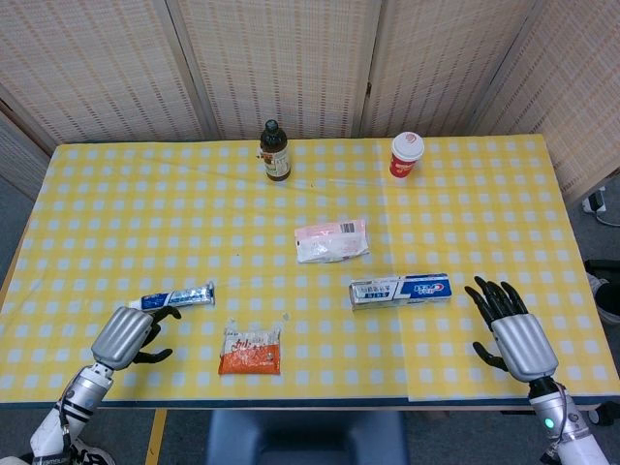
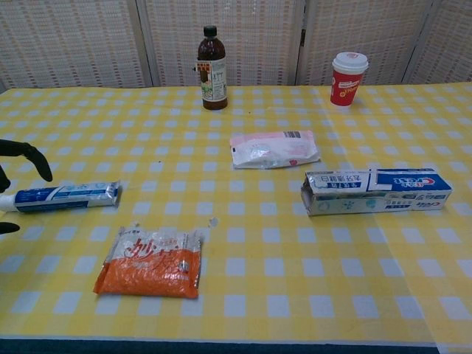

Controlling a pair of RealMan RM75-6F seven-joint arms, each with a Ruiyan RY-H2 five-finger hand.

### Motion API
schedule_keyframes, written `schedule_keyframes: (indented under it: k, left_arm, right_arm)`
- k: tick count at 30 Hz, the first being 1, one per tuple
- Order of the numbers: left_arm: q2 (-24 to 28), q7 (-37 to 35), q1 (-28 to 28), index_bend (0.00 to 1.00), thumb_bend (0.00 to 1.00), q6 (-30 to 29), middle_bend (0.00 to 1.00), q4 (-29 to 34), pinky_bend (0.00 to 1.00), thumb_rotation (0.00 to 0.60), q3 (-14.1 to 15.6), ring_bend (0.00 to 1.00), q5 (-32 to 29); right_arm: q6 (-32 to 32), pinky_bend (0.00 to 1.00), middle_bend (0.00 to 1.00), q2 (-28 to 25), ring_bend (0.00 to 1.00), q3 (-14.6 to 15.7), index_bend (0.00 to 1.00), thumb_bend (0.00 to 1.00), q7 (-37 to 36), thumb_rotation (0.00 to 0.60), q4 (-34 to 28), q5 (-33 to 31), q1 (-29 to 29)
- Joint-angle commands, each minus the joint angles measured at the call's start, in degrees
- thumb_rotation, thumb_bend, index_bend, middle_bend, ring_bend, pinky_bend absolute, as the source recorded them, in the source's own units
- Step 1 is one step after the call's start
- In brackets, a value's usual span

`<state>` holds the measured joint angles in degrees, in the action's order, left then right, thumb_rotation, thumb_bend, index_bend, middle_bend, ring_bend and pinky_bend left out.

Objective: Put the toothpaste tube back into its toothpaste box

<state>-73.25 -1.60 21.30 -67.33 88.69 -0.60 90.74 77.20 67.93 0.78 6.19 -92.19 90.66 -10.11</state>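
Note:
The blue-and-white toothpaste tube (image 1: 179, 296) lies flat near the table's front left, cap end pointing left; the chest view shows the tube (image 2: 65, 196) too. My left hand (image 1: 129, 332) hovers at that cap end. Its dark fingers (image 2: 26, 152) arch above the tube with the thumb below, spread and holding nothing. The toothpaste box (image 1: 400, 290) lies on its side at the front right, and in the chest view the box (image 2: 376, 190) has its open end facing left. My right hand (image 1: 511, 332) hovers to the right of the box, fingers spread, empty.
An orange snack packet (image 1: 251, 350) lies just right of my left hand. A pink-and-white packet (image 1: 331, 240) sits mid-table. A dark bottle (image 1: 275, 151) and a red paper cup (image 1: 407, 155) stand at the back. The yellow checked table (image 1: 465, 208) ends close before both hands.

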Motion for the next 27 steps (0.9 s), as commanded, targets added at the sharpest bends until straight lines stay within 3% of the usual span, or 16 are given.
schedule_keyframes:
  k: [1,13,16,27]
  left_arm:
    - [0.24,0.39,3.13,0.41,0.21,5.70,1.00,2.50,1.00,0.600,-2.08,1.00,-5.26]
    - [-3.99,5.91,7.02,0.42,0.24,10.46,1.00,1.80,1.00,0.600,-7.01,1.00,-16.94]
    - [-6.90,9.30,8.56,0.42,0.25,12.87,1.00,-1.41,1.00,0.600,-8.39,1.00,-23.58]
    - [-13.85,17.40,12.02,0.40,0.25,13.43,1.00,-7.38,1.00,0.600,-9.82,1.00,-33.56]
  right_arm:
    - [-0.84,0.00,0.00,-0.09,0.00,0.34,0.00,0.32,-0.28,0.600,-0.21,0.16,-0.34]
    - [-2.04,0.00,0.00,0.14,0.00,0.06,0.00,0.32,0.14,0.600,-0.19,-1.07,-0.82]
    - [-1.68,0.00,0.00,0.09,0.00,-0.04,0.00,0.32,0.17,0.600,-0.20,-1.17,-0.68]
    - [-3.56,0.00,0.00,0.47,0.00,-0.63,0.00,0.32,0.51,0.600,0.29,-3.12,-1.49]
